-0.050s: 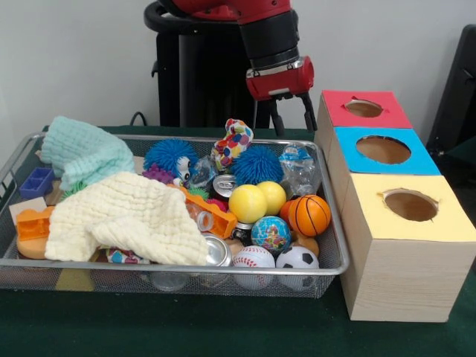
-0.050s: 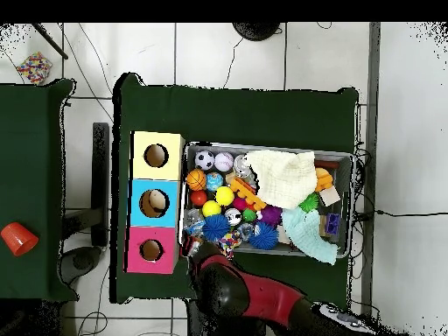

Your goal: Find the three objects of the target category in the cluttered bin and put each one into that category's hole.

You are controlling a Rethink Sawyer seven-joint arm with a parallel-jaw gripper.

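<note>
Below and forward of the pincer (image 1: 286,111), open and empty over the wire mesh bin's (image 1: 333,245) rear rim, lie two yellow balls (image 1: 248,203) and an orange basketball (image 1: 309,215).

cluttered bin (image 2: 348,157), three-hole box (image 2: 179,203) beside it

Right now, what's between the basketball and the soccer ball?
In the front view, a small tan ball sits between the basketball and the soccer ball, mostly hidden.
</note>
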